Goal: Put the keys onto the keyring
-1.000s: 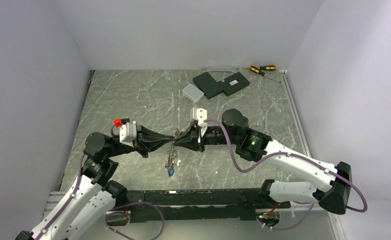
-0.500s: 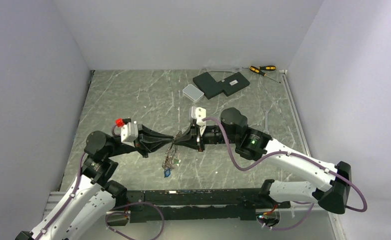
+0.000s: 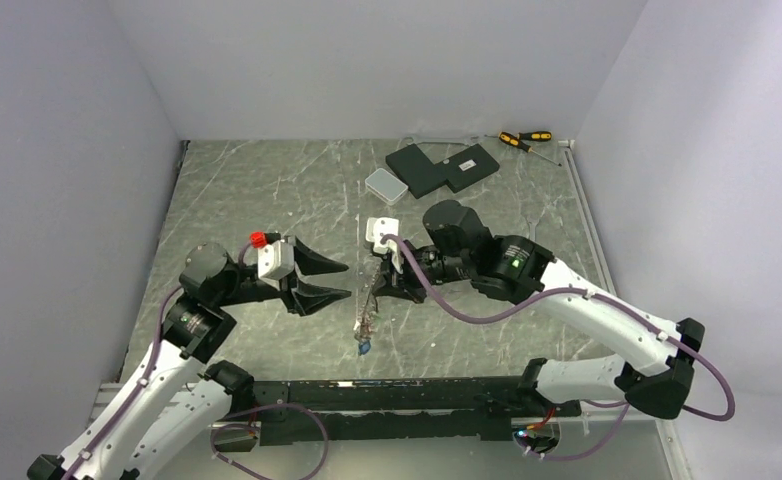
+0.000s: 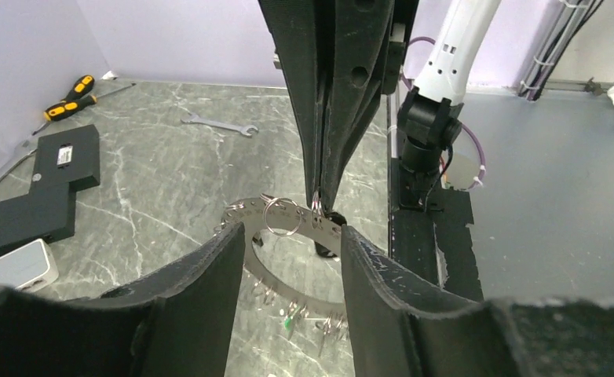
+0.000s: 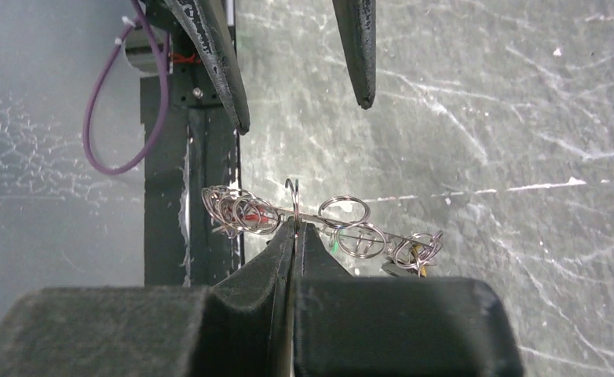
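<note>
The keyring (image 3: pixel 367 312), a flat silver ring with small holes round its rim, hangs above the table from my right gripper (image 3: pixel 376 291), which is shut on its upper rim. In the right wrist view the keyring (image 5: pixel 390 229) shows edge-on, with small split rings along it, and the right gripper (image 5: pixel 294 224) is pinched at one of them. Several keys (image 3: pixel 364 346) dangle from the lower rim, one with a green head (image 4: pixel 290 320). My left gripper (image 3: pixel 346 281) stands open just left of the ring. In the left wrist view the keyring (image 4: pixel 245 210) shows beyond its open fingertips (image 4: pixel 237 236).
A black L-shaped box (image 3: pixel 442 167), a small white box (image 3: pixel 385 183) and two orange-handled screwdrivers (image 3: pixel 524 138) lie at the back. A silver wrench (image 4: pixel 217 123) lies on the marble table toward the right. The black base rail (image 3: pixel 387 395) runs along the front edge.
My left gripper has opened and let go of the keyring. The right arm has turned and carried the ring slightly right, and it now hangs from that gripper alone.
</note>
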